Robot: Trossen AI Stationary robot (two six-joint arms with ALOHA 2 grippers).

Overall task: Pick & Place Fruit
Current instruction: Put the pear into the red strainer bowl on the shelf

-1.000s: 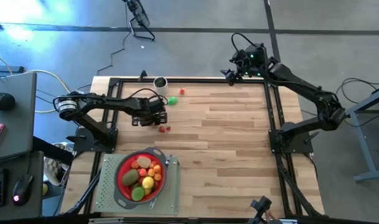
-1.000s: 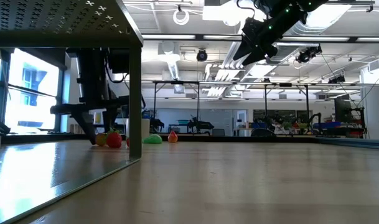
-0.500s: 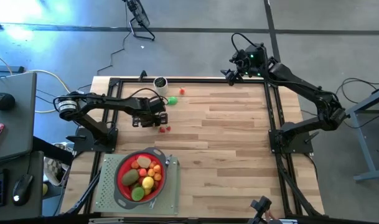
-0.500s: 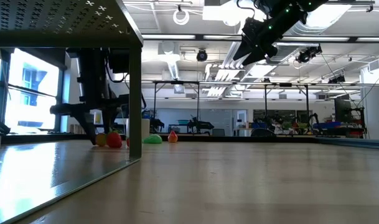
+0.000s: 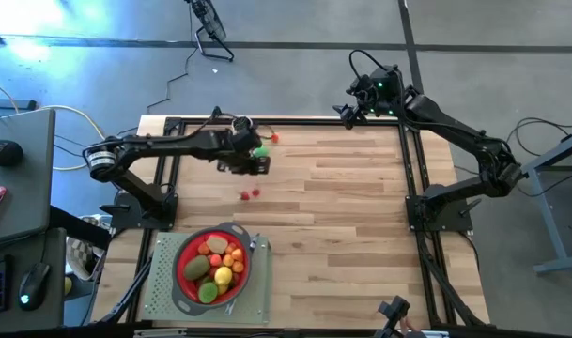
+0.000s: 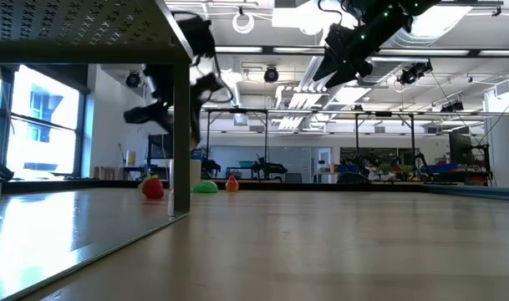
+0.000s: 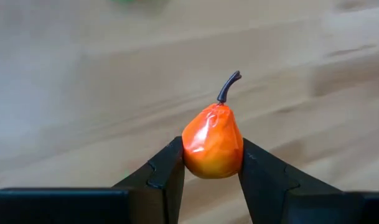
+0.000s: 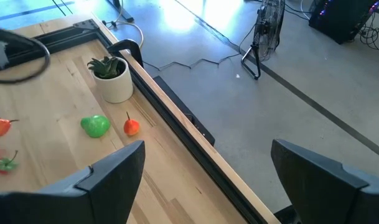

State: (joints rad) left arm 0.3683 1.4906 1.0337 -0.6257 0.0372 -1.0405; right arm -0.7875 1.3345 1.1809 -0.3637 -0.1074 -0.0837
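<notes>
My left gripper (image 7: 212,171) is shut on a small orange pear-shaped fruit (image 7: 213,144) with a dark stem, held above the bare wood. In the high view this gripper (image 5: 257,165) hangs over the table's far left part. Two small red fruits (image 5: 249,194) lie on the wood nearer than it. A green fruit (image 5: 260,150) and an orange-red one (image 5: 274,138) lie close to the far edge. The red strainer bowl (image 5: 179,272) at the near left holds several fruits. My right gripper (image 8: 208,180) waits open, high over the far edge. My left gripper pinches the orange fruit's wide lower body (image 7: 192,163) between its two fingers, one finger on each side. The stem end (image 7: 229,84) points away from the gripper. The fruit is lifted clear of the table.
A small potted plant (image 5: 240,124) stands at the far edge, just behind my left gripper. The bowl rests on a raised grey-green metal stand at the near left corner. A black frame rail (image 5: 412,160) lines the table's edges. Bare wood (image 5: 342,216) fills the middle and right.
My left gripper has risen from the table and gone toward the far edge and a little to the right, taking the orange fruit up with it. The fruit is now clear of the wood; the two small red fruits stay where they lay.
</notes>
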